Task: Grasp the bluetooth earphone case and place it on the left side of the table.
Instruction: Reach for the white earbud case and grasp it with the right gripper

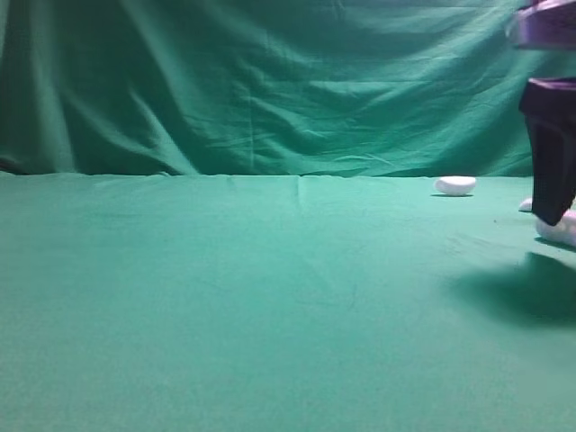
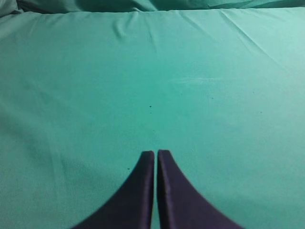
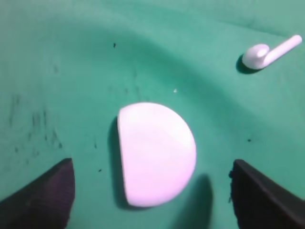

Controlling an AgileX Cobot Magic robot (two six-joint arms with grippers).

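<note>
- While the left fingers [image 2: 143,191] stand pressed together with only a hairline slit between them, they hold nothing and hang over bare green cloth of the bench [image 2: 95,86].
- In the right wrist view the right fingers [image 3: 47,195] are spread wide, one dark tip in each lower corner.
- Between those tips lies the bluetooth earphone case, a white half-dome piece [image 3: 157,152], flat edge to the left and round edge to the right. Green cloth shows on both sides of it, so neither finger touches it and nothing is gripped.
- Another white piece lies on the right rear part of the bench, close to the foot of the curtain [image 1: 270,81]. It is to the left of the right arm [image 1: 551,153], apart from it, and no fingers touch it.
- From the high view the right arm comes down at the right edge, and its dark lower end stands just over the half-dome piece [image 1: 560,230].
- A small white stemmed piece [image 3: 267,55] lies beyond the half-dome, apart from it. In the high view it peeps out just left of the arm [image 1: 526,205].
- Count: one half-dome case, one piece near the curtain, one stemmed piece, so three white things in all. There are two pairs of fingers, one closed and one wide apart.
</note>
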